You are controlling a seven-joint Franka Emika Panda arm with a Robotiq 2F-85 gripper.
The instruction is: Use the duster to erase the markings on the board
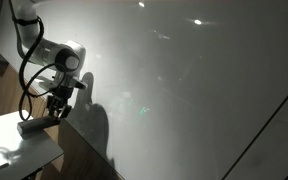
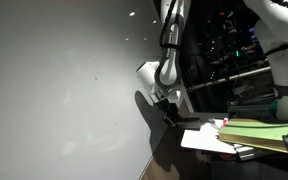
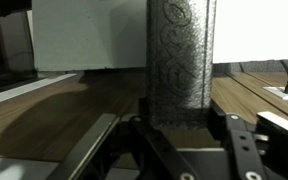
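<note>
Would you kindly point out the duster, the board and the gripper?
the duster (image 3: pixel 180 60): wrist view, textured dark face
the board (image 1: pixel 184 80): in an exterior view, bare surface
the gripper (image 1: pixel 56 110): in an exterior view, between fingertips

the room is dim. in an exterior view a small white table (image 1: pixel 12 138) sits at 8 o'clock. in an exterior view stacked papers (image 2: pixel 256 132) lie at 4 o'clock, dark shelving (image 2: pixel 234 55) at 2 o'clock. a wood-grain surface (image 3: pixel 54 112) fills the wrist view's 9 o'clock.

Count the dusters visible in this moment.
1. The duster is clamped in the gripper, filling the middle of the wrist view. The exterior views are too dim to rule out another.
</note>
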